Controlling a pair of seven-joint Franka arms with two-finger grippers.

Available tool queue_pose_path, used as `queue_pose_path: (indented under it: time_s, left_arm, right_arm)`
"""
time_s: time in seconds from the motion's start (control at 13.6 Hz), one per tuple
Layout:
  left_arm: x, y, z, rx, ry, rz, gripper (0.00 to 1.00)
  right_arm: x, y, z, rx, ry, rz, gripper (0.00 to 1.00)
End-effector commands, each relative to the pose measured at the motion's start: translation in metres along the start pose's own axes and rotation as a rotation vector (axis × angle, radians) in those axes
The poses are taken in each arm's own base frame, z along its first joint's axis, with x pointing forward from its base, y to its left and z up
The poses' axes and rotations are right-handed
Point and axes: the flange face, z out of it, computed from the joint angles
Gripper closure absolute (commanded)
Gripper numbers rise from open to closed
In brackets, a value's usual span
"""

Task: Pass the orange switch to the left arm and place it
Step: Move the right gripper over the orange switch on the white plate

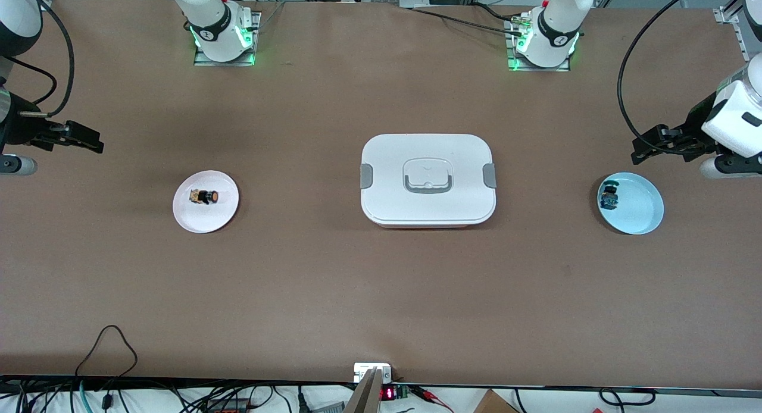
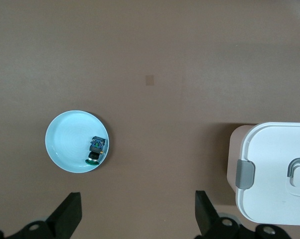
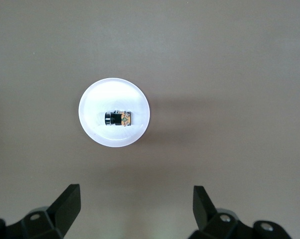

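While orange switch point(image 1: 208, 196) lies on white plate point(image 1: 205, 201) toward right arm's end of bench, lower right gripper point(image 3: 135, 209), fingers spread, squarely over it; left gripper point(image 2: 137, 214) waits spread, well apart from box point(image 1: 427, 179).

No legible text, apparently.

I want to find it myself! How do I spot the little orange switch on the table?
Start at the big white box mid-table, then go toward the right arm's end to the white plate. The orange switch lies on it: black, orange-capped. The other switch, blue-green, sits on a light blue plate.
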Motion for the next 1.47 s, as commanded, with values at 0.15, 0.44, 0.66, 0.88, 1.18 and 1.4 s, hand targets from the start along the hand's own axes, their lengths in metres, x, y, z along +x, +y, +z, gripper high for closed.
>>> queue_pose_path:
  time_s: [0.15, 0.44, 0.66, 0.88, 1.18, 1.4]
  left_arm:
    - [0.003, 0.000, -0.005, 0.006, -0.001, -0.012, 0.00]
    - [0.003, 0.001, -0.005, 0.006, -0.001, -0.011, 0.00]
    - [0.003, 0.000, -0.005, 0.006, -0.001, -0.012, 0.00]
    - [0.003, 0.000, -0.004, 0.007, -0.005, -0.012, 0.00]
    - [0.003, 0.000, -0.004, 0.007, -0.005, -0.012, 0.00]
    - [0.003, 0.000, -0.004, 0.007, -0.007, -0.012, 0.00]
  right_arm:
    - [0.016, -0.001, 0.027, -0.003, -0.045, -0.013, 0.00]
    - [0.036, -0.015, 0.061, -0.006, -0.063, -0.033, 0.00]
    - [0.047, -0.023, 0.088, -0.013, -0.079, -0.047, 0.00]
    - [0.049, -0.025, 0.126, -0.013, -0.056, -0.047, 0.00]
    - [0.043, -0.029, 0.157, -0.013, -0.059, -0.044, 0.00]
    - [0.037, -0.031, 0.188, -0.012, -0.061, -0.048, 0.00]
